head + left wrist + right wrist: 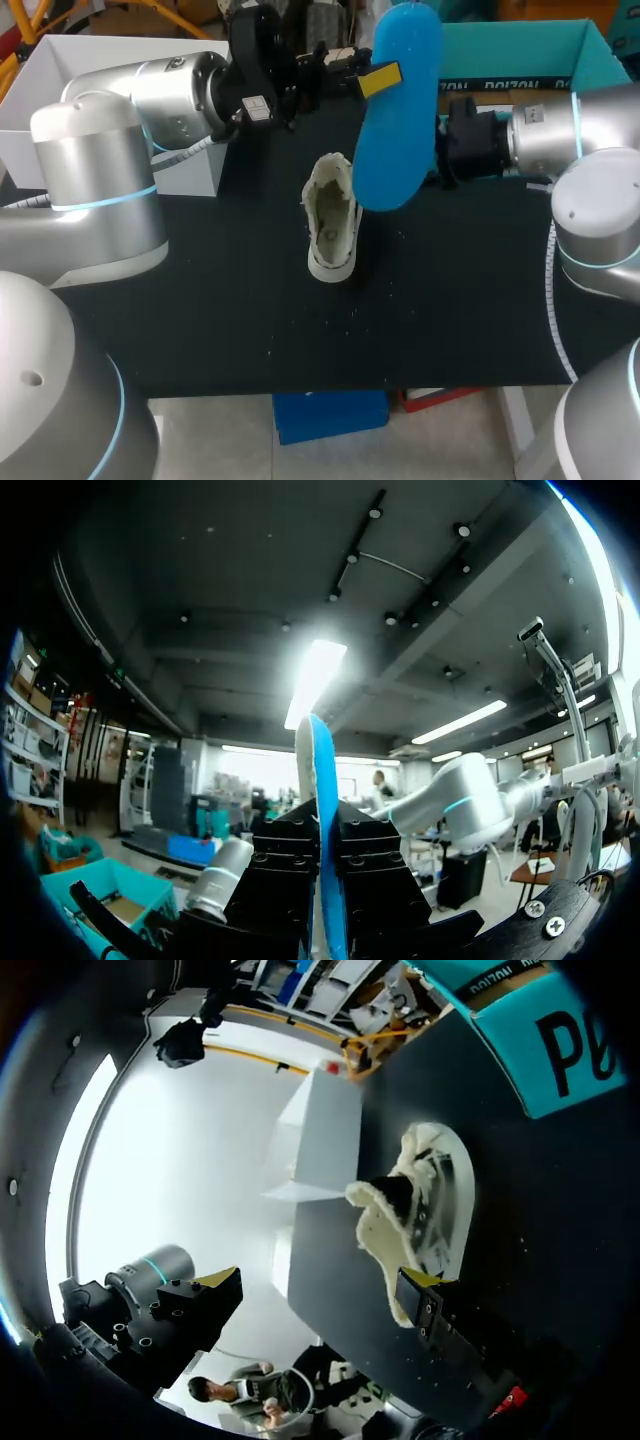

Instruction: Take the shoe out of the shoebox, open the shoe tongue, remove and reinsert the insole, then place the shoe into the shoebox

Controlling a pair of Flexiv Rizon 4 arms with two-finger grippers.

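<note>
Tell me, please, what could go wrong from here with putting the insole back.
The left gripper pinches the blue insole by one edge only, high above the table, so it could slip or twist on the way down. The white shoe stands free, with the right gripper open and not holding it, so pressing the insole in may tip or slide it.

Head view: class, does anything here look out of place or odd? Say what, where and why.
The blue insole is out of the white shoe, clamped upright in mid-air by the left gripper. The shoe stands on the black table, outside the teal shoebox. Small white bits are scattered on the table around the shoe.
</note>
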